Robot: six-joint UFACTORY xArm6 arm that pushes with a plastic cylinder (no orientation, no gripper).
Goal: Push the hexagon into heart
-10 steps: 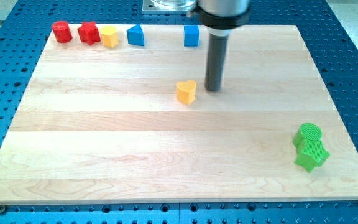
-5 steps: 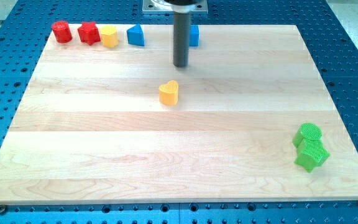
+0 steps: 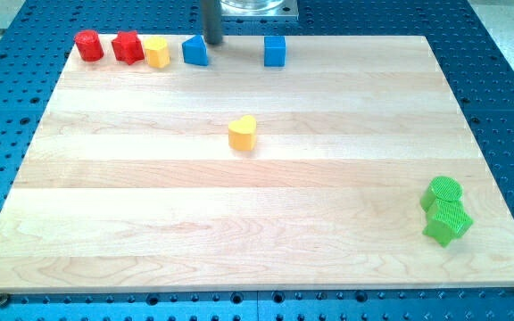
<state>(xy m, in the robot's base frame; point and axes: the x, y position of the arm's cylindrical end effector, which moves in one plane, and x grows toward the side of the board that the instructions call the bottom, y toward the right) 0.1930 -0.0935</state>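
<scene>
The yellow hexagon (image 3: 157, 53) sits in the row of blocks along the board's top edge, at the view's upper left. The yellow heart (image 3: 243, 133) lies alone near the middle of the board, well below and to the right of the hexagon. My tip (image 3: 212, 42) is at the board's top edge, close beside the upper right of the blue triangle (image 3: 194, 51). It stands to the right of the hexagon, with the triangle between them, and far above the heart. Most of the rod is cut off by the view's top.
A red cylinder (image 3: 88, 45) and a red block (image 3: 128, 47) stand left of the hexagon. A blue cube (image 3: 275, 51) sits at the top edge right of my tip. A green cylinder (image 3: 443, 191) and green star (image 3: 446, 221) touch near the right edge.
My tip has moved up and left, from beside the heart to the top edge by the blue triangle. The heart slid a little left early on and now rests still.
</scene>
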